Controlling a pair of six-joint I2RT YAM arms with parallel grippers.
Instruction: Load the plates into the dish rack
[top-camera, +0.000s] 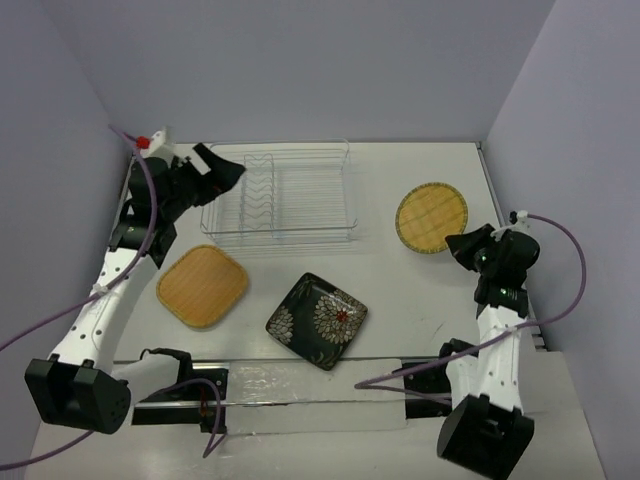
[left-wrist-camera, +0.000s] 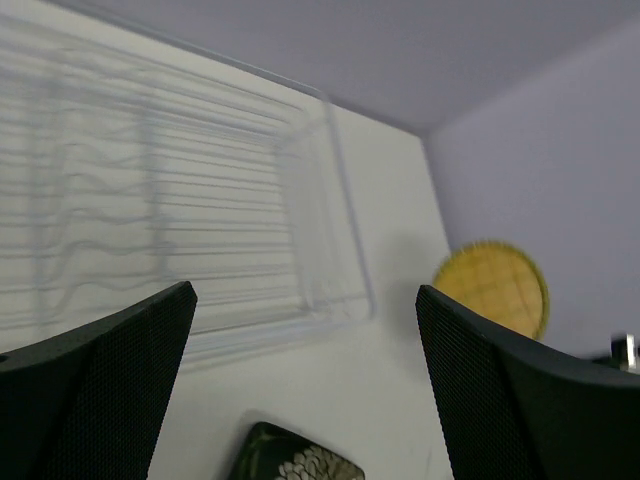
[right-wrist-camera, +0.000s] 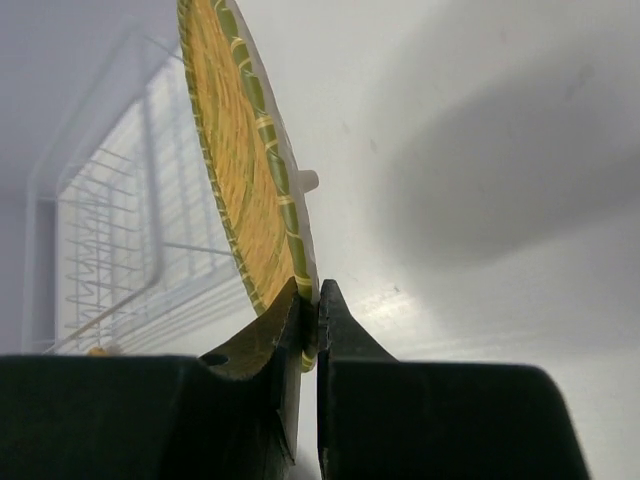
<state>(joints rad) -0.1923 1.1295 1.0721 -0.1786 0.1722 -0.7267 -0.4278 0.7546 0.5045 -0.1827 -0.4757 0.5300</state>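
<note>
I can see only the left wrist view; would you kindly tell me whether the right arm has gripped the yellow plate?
Observer: Yes, the right gripper is shut on the rim of the yellow plate.
Operator: Thank you. Where is the bamboo plate?
Observer: The bamboo plate lies flat on the table, in front of the left end of the dish rack.
Operator: And the black plate?
Observer: The black plate lies flat to the right of the bamboo one, not touching it.
</note>
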